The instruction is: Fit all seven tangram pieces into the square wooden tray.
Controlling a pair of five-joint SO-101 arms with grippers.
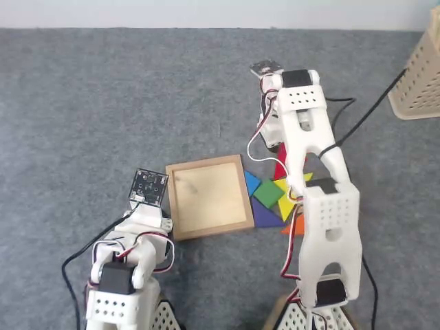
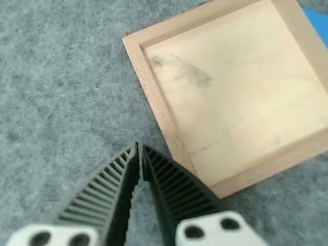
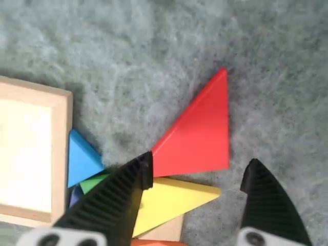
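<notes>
Left gripper (image 2: pixel 139 148): poised just beside square wooden tray (image 2: pixel 179 25), jaws nearly closed, empty. Right gripper (image 3: pixel 201 163): extended beside tray, jaws wide astride red triangle (image 3: pixel 200 128).

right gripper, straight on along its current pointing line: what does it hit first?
Most likely the red triangle: in the right wrist view it lies straight ahead of the open right gripper, partly between its jaws. Height above it is hard to judge.

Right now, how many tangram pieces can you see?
7, all on the carpet beside the wooden tray: red triangle, blue triangle, green square, yellow triangle, purple piece, orange piece, plain wood-coloured piece.
</notes>
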